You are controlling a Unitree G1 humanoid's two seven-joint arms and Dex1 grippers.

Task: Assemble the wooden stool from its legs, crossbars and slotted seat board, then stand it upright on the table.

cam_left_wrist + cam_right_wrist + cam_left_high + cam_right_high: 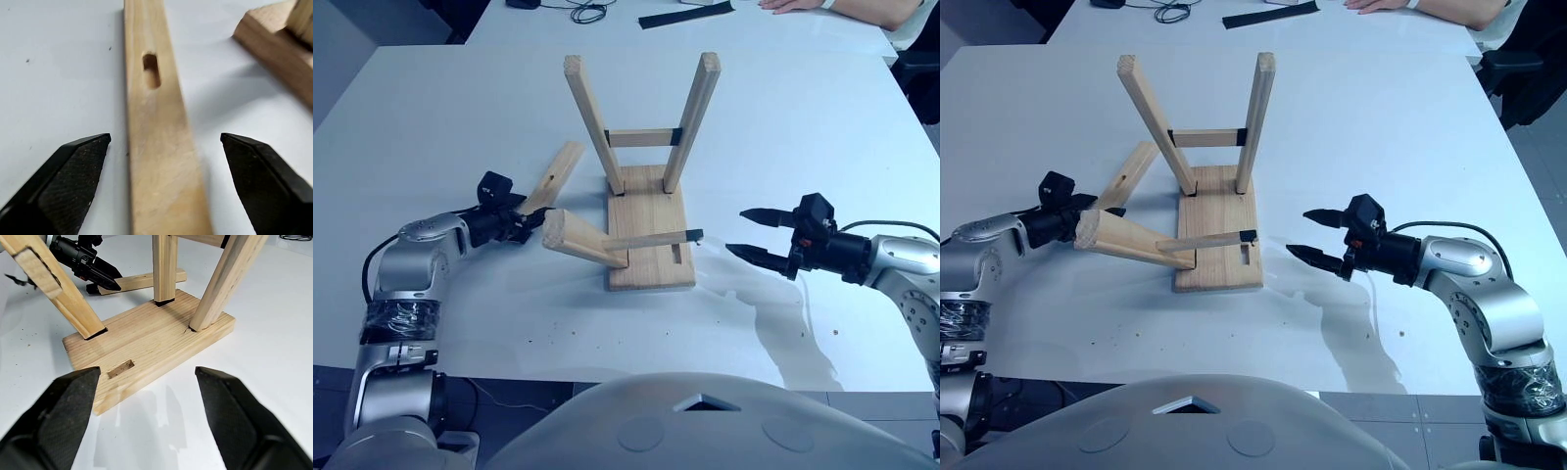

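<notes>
Judging from how the parts lie, the stool is well past halfway: three legs are seated in the upturned seat board (646, 211), and a fourth is yet to go in.

At the board's near right corner one slot (120, 368) stands empty. The right end effector (734, 230) hovers just to the right of that corner, low over the bench (783, 127), released and grasping nothing, apart from the board.

In the near left slot sits the third leg (579, 238), leaning steeply outward to the left of the board. A crossbar (656, 239) runs from it across the board's near end, its free dark tip hanging above the empty slot.

Left of the board, the loose fourth leg (556, 171) lies flat on the bench, mortise hole upward, its far end pointing at the board's far left corner. The left end effector (165, 138) straddles its near end, spread wide with a finger on either side and bench showing in both gaps, so nothing is gripped yet.

At the board's far end two legs (690, 122) stand in their slots, joined by their own crossbar (641, 138).

Left to do, as I read it: grasp the loose leg, seat it in the empty slot and onto the free crossbar tip, straighten the leaning leg, then turn the stool over onto its feet.
</notes>
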